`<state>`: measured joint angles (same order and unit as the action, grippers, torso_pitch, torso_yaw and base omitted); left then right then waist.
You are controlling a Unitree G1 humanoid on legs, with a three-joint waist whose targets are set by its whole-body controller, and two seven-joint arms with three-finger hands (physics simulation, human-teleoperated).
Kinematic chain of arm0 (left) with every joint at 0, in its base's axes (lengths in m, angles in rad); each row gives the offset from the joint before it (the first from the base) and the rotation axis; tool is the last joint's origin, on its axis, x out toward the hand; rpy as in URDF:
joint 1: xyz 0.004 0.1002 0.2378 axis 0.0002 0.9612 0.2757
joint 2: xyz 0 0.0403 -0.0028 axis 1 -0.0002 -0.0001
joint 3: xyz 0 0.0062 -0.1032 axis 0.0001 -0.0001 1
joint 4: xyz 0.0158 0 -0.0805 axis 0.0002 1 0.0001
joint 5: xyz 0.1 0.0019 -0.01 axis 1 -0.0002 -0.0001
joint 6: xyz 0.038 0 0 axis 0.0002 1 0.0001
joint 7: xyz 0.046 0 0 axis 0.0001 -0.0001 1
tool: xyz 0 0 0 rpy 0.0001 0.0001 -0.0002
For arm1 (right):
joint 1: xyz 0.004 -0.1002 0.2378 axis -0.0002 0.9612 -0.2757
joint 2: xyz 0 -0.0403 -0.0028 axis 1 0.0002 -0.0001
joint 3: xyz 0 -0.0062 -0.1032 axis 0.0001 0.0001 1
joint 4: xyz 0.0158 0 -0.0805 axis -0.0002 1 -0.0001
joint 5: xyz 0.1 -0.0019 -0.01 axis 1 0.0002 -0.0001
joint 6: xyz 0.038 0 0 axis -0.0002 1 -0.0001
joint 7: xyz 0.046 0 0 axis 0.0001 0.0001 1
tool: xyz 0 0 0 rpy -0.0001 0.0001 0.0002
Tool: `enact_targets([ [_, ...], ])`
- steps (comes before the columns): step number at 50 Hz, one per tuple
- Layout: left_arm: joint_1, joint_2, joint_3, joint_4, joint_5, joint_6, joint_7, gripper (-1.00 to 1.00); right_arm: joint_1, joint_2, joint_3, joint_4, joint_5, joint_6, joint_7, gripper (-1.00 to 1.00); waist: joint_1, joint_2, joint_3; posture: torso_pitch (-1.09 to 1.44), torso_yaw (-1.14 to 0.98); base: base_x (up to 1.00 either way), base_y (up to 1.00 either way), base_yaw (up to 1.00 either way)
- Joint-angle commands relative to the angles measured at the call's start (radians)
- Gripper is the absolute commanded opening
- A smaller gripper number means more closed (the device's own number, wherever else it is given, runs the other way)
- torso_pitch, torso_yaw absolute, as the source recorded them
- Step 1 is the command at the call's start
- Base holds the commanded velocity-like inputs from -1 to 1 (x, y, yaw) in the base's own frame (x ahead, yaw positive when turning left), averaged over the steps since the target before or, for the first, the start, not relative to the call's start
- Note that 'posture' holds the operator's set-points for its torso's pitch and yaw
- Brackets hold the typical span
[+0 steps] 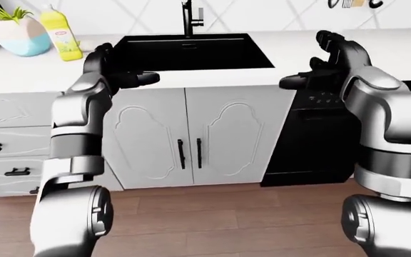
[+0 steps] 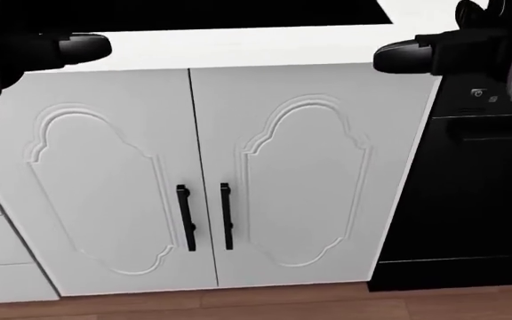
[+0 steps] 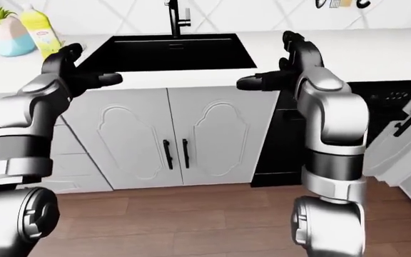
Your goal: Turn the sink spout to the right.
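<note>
The black sink (image 1: 191, 51) is set in the white counter (image 1: 313, 45), with the black faucet and its spout (image 1: 189, 16) standing upright at the top edge of the left-eye view. My left hand (image 1: 123, 72) is open and empty, held over the counter's near edge at the sink's left corner. My right hand (image 1: 307, 69) is open and empty, held at the counter edge right of the sink. Both hands are well short of the faucet. In the head view only one finger (image 2: 78, 47) of the left hand and the right hand's fingers (image 2: 407, 57) show at the top.
White double cabinet doors (image 2: 193, 173) with black handles (image 2: 185, 217) stand under the sink. A black appliance (image 1: 313, 139) is to their right, drawers (image 1: 9, 155) to their left. A potted plant (image 1: 20, 32) and a yellow bottle (image 1: 61, 32) stand on the counter's left.
</note>
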<state>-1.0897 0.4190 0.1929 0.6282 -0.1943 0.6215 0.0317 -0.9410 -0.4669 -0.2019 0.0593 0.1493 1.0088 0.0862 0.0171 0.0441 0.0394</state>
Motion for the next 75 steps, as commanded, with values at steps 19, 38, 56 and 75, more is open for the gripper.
enact_targets([
  [19, -0.052, 0.014, 0.001, -0.041, -0.007, -0.037, 0.001, 1.0, -0.05, -0.027, -0.023, -0.036, -0.038, -0.02, 0.016, 1.0, -0.009, -0.085, -0.027, 0.0, 0.0, 0.21, 0.0, 0.0],
  [38, -0.078, 0.019, -0.002, 0.013, 0.002, -0.067, -0.004, 1.0, -0.041, -0.025, -0.028, -0.044, -0.046, -0.024, 0.021, 1.0, -0.002, -0.079, -0.035, 0.0, 0.0, 0.18, 0.0, 0.0],
  [56, -0.091, 0.043, 0.006, 0.019, 0.002, -0.057, -0.006, 1.0, -0.049, -0.03, -0.028, -0.052, -0.048, -0.01, 0.025, 1.0, -0.026, 0.028, -0.034, 0.0, 0.0, 0.18, 0.0, 0.0],
  [75, -0.102, 0.071, 0.013, 0.056, 0.004, -0.074, -0.014, 1.0, -0.059, -0.035, -0.028, -0.061, -0.053, 0.007, 0.029, 1.0, -0.012, -0.065, -0.031, 0.0, 0.0, 0.18, 0.0, 0.0],
])
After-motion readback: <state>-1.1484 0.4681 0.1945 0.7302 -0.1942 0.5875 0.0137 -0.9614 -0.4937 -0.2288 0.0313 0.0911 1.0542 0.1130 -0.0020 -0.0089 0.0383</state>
